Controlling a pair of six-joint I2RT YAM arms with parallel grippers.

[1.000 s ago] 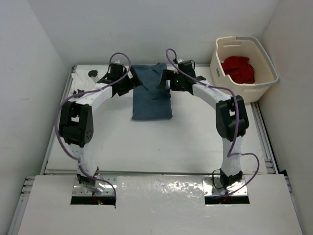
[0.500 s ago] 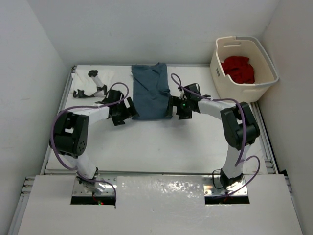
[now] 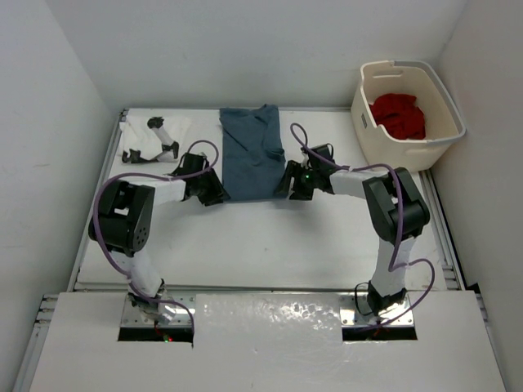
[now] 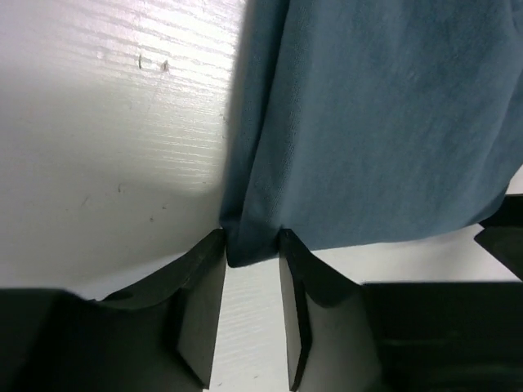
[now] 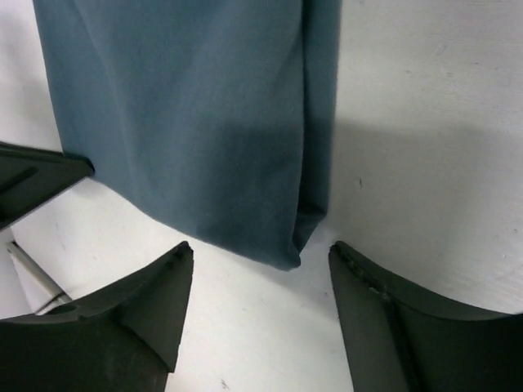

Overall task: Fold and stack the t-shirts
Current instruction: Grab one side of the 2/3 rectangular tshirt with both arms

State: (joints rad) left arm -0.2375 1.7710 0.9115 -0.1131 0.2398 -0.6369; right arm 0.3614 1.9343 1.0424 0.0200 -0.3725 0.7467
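White t-shirt (image 3: pixel 140 139) lies folded at the far left corner of the table (image 3: pixel 261 245). Dark marks show on or beside it; they are too small to identify.

Left gripper (image 3: pixel 219 193) sits low at the table, at the near left corner of the blue-grey t-shirt (image 3: pixel 253 151). In the left wrist view the left gripper (image 4: pixel 251 245) is narrow. The corner of the blue-grey t-shirt (image 4: pixel 376 122) fills the gap between its tips, and both fingers (image 4: pixel 200 302) touch the cloth.

The blue-grey t-shirt is folded into a long strip. It lies flat at the middle of the table's far half and runs from the far edge toward the arms. Its near edge lies between the two grippers.

Right gripper (image 3: pixel 286 186) is at the near right corner of the strip. In the right wrist view the right gripper (image 5: pixel 260 249) stands wide. The corner of the blue-grey t-shirt (image 5: pixel 188 106) lies between its tips, clear of both fingers (image 5: pixel 139 318).

Cream basket (image 3: pixel 445 102) stands at the far right, beside the table. Red t-shirt (image 3: pixel 398 116) lies bunched inside it.
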